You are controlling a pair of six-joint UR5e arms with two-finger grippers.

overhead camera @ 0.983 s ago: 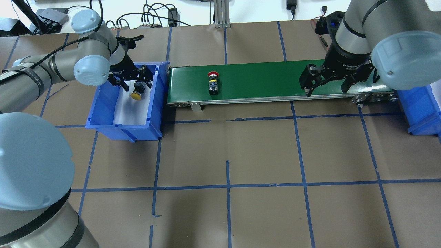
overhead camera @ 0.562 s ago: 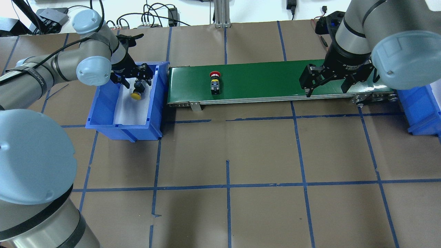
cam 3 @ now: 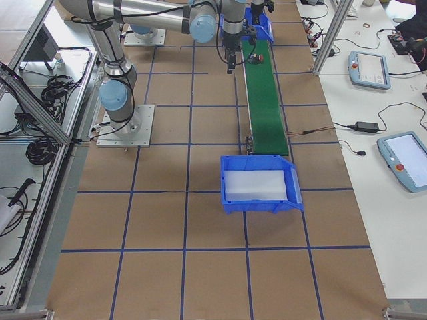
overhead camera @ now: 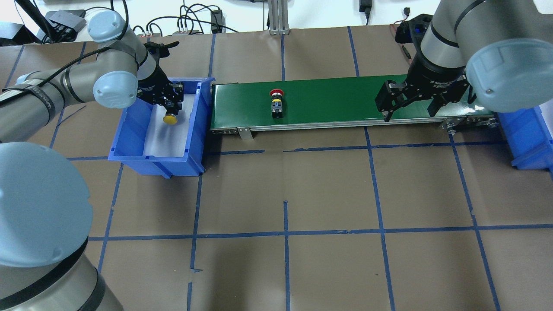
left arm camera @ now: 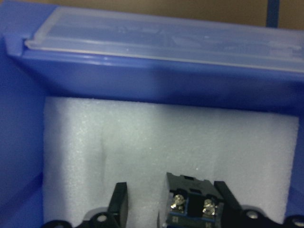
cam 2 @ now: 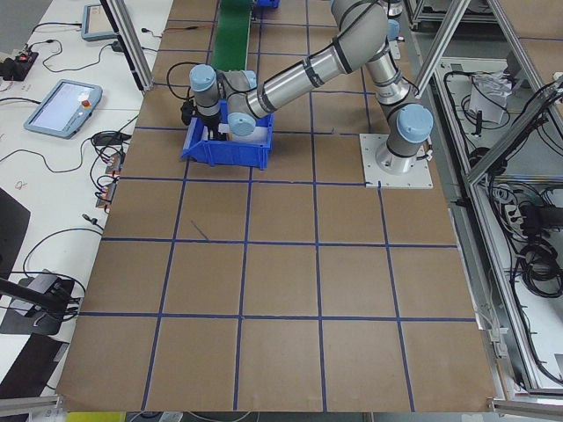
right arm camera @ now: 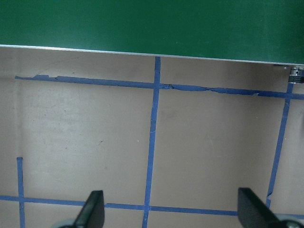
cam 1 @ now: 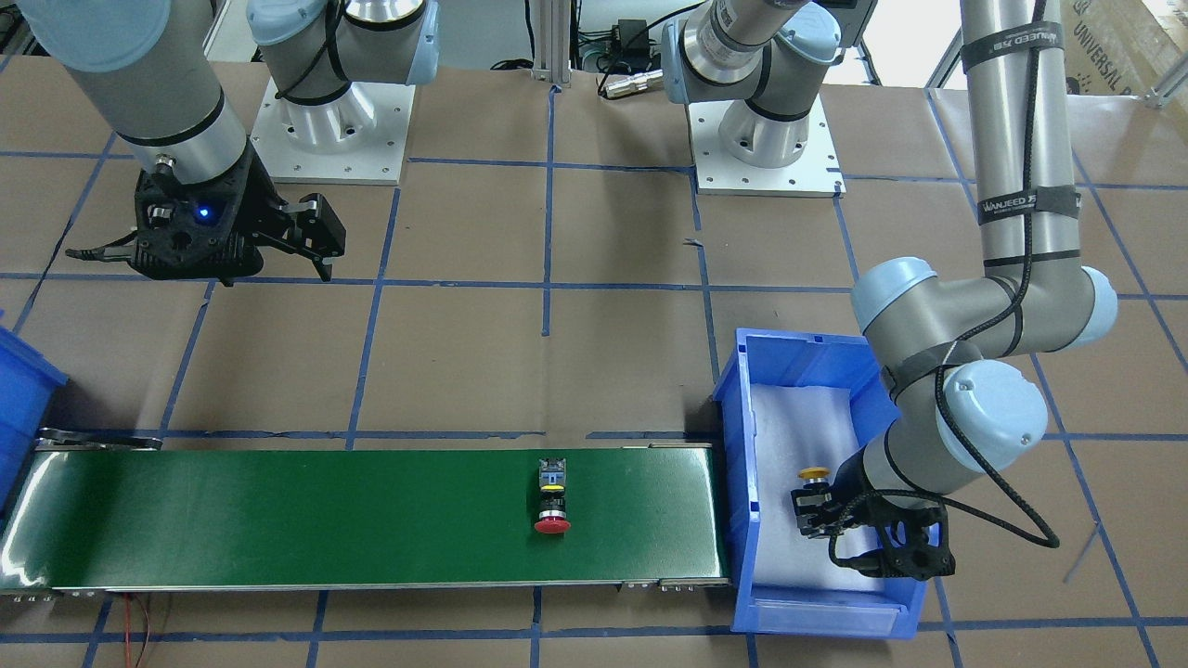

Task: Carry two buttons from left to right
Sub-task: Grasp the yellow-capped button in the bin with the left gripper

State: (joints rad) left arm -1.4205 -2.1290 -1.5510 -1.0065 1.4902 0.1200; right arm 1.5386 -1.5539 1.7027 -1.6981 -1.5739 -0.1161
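The yellow button [overhead camera: 170,119] lies on white foam in the left blue bin [overhead camera: 155,160], cap towards the robot. My left gripper [overhead camera: 169,105] is low in that bin, and its fingers straddle the button's black body. In the left wrist view the contact block [left arm camera: 192,206] sits against the right finger [left arm camera: 223,199], with a gap to the left finger, and the gripper [left arm camera: 171,204] is closing. The red button [overhead camera: 276,103] lies on the green conveyor belt [overhead camera: 337,101], also seen from the front [cam 1: 552,506]. My right gripper [overhead camera: 409,113] hangs open and empty over the table, on my side of the belt.
A second blue bin [overhead camera: 529,138] stands past the conveyor's right end, also in the front view [cam 1: 23,390]. The left bin's walls [cam 1: 742,482] closely surround my left gripper. Brown paper with blue tape lines [overhead camera: 285,233] covers the table.
The red button has travelled to the right along the belt. My left gripper's fingers have narrowed around the yellow button's body. The right arm has not moved.
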